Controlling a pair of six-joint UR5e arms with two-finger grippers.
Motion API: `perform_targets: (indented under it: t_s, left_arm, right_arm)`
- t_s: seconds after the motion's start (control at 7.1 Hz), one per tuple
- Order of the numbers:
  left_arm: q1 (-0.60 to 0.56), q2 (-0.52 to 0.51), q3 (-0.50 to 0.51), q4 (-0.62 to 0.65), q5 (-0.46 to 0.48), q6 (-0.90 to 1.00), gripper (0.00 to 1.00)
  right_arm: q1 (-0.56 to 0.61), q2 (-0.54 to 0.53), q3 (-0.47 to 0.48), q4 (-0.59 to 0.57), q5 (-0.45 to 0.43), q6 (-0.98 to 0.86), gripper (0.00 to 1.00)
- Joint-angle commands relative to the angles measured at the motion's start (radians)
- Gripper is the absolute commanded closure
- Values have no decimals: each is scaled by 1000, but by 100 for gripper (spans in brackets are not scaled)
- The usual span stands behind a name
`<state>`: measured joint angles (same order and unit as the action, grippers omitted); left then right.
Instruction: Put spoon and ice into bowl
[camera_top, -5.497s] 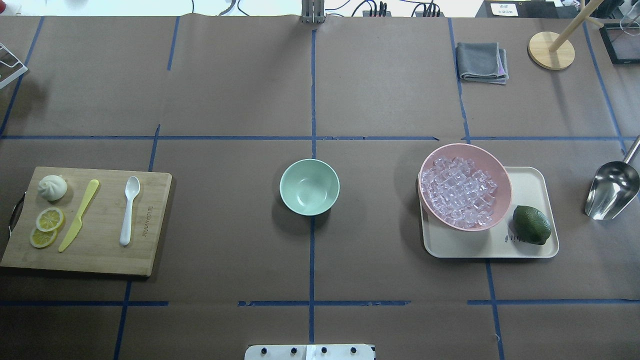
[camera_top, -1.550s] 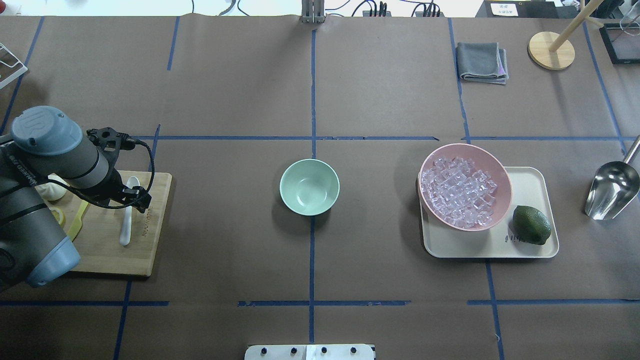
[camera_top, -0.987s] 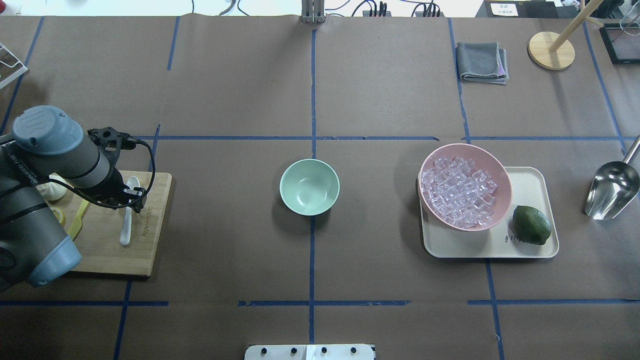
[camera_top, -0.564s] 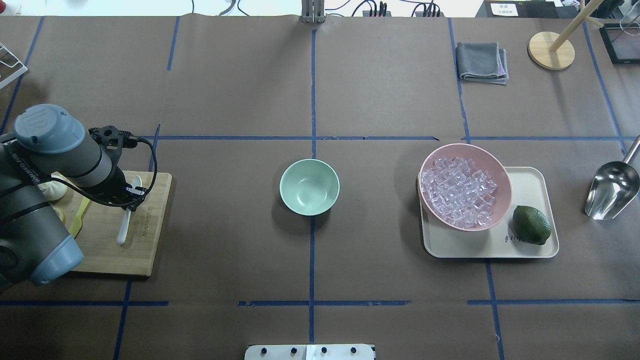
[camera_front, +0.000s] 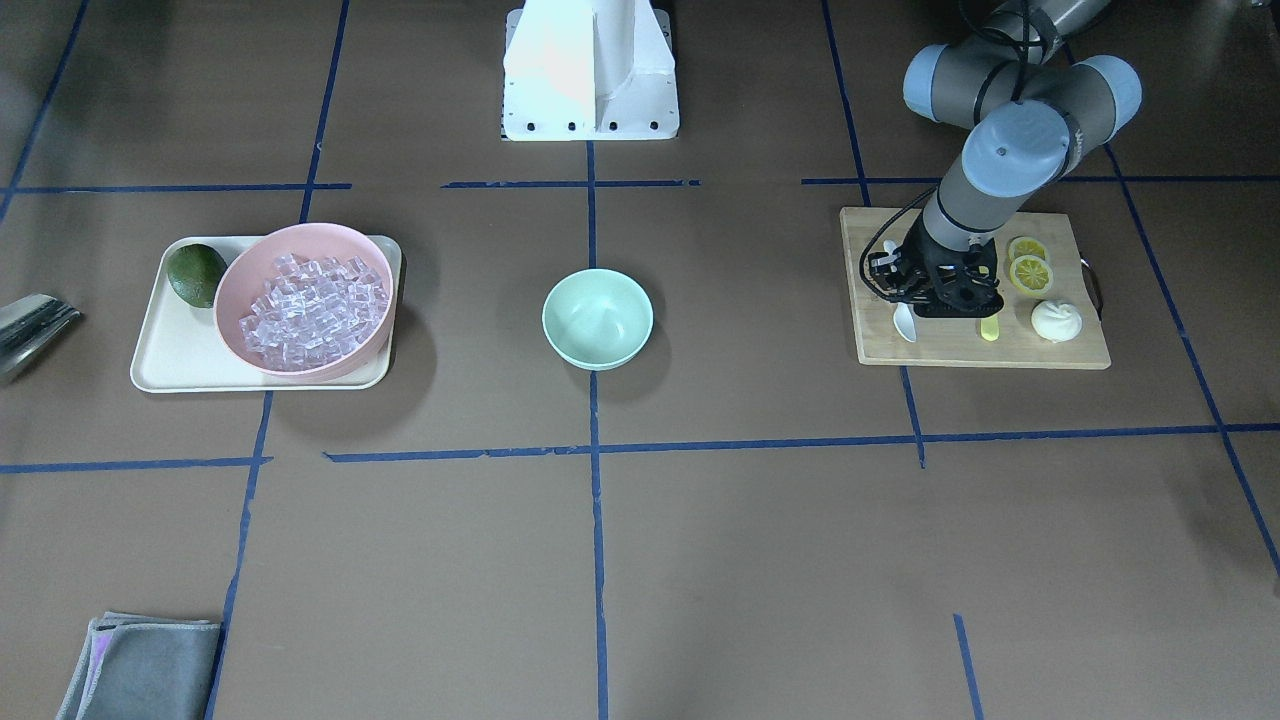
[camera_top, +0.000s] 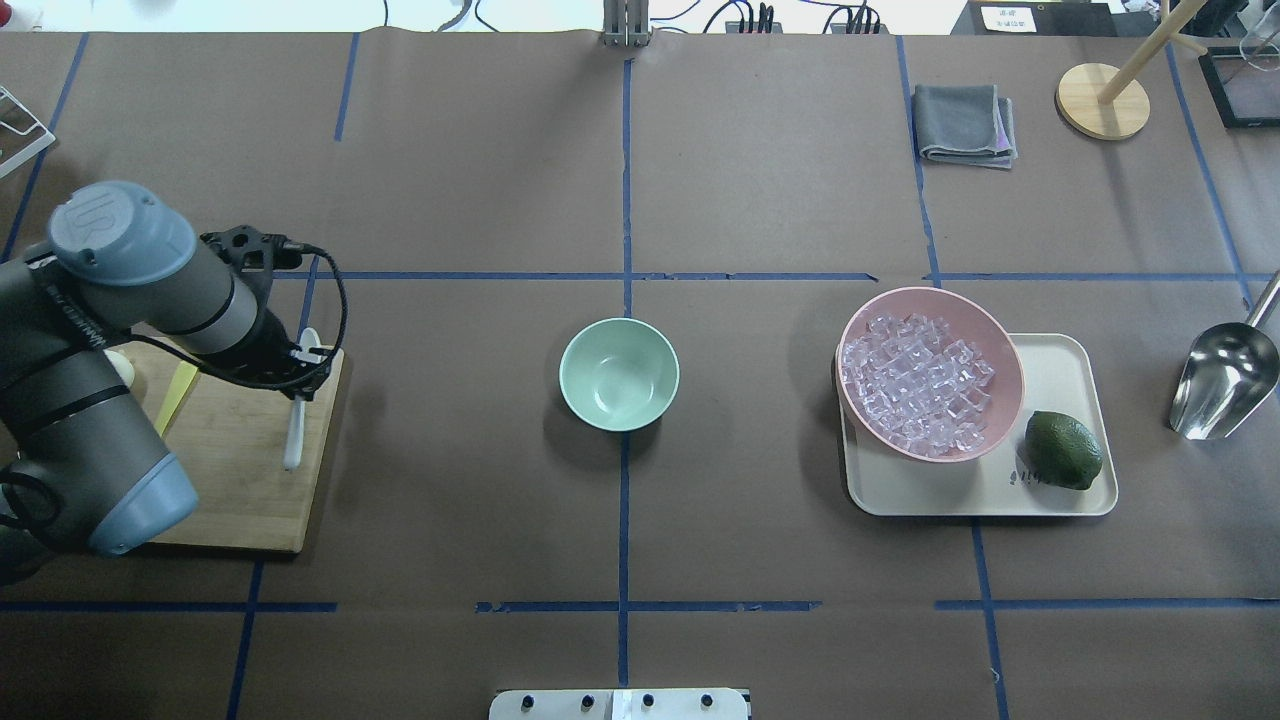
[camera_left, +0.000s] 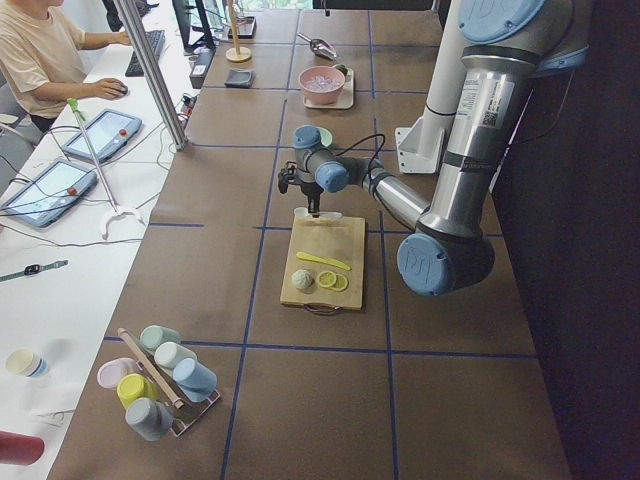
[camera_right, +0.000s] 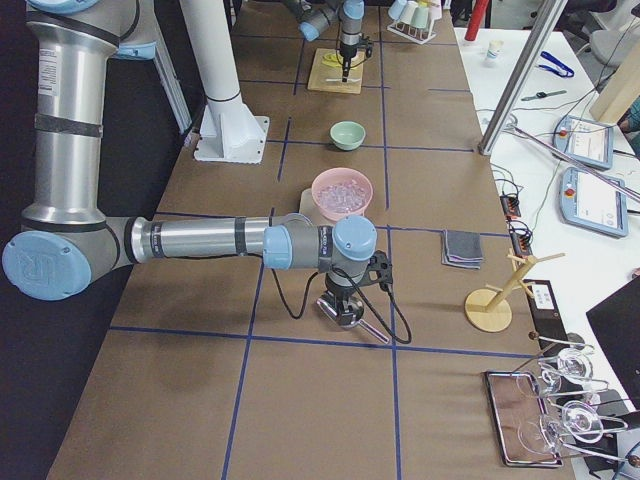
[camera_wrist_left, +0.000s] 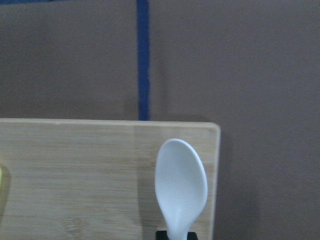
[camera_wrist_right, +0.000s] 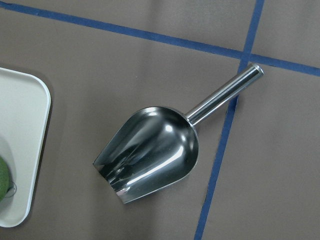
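We are holding the small white plastic spoon (camera_top: 293, 440) in our left hand (camera_top: 296, 380), whose fingers are clamping its flat handle just below the oval scoop. The scoop is pointing far and the handle end near. In the left wrist view the spoon (camera_wrist_left: 181, 185) is sitting over the far right corner of the pale bamboo cutting board (camera_top: 230, 480), at the left of the tabletop (camera_top: 450, 200).

Also on that board, a yellow-green plastic knife (camera_top: 178, 390) is lying to the left of the spoon. Two lemon slices (camera_front: 1028, 265) and a white pleated bun (camera_front: 1056, 320) are lying further left.

The small round mint-green bowl (camera_top: 619, 374) is standing in the middle of the tabletop, well apart from the board, with neither spoon nor ice in it yet.

The small clear ice cubes (camera_top: 915, 385) are lying heaped in a wide pink bowl (camera_top: 992, 325) to the right. That bowl is standing on the left part of a beige rectangular tray (camera_top: 1060, 360). A dark green round fruit (camera_top: 1063, 450) is resting at the tray's near right corner.

Right of the tray, a shiny steel scoop (camera_top: 1225, 380) is lying on the tabletop. Our right hand (camera_right: 338, 298) is hovering over it, and its fingers are apart.

A folded grey cloth (camera_top: 965, 122) is lying at the far right.
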<state>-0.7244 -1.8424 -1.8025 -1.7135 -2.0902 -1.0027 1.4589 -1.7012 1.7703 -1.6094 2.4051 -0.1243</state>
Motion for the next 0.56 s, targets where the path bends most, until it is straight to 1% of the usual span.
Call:
perform_targets:
  t_s: [0.0,0.14,0.28,0.42]
  left_arm:
    - [34,-116,-1,3,-1,-72,100]
    - [75,-182,11,2,4,-138,100]
    - [109,-225,9,-3,4,-199,100]
    - [176,-312,38,-5,10,-283,100]
  right_arm:
    - [0,0,0,-1,0,0,0]
    - [0,0,0,-1,0,0,0]
    - [0,0,-2,-1,0,0,0]
    - [0,0,-2,-1,0,-1,0]
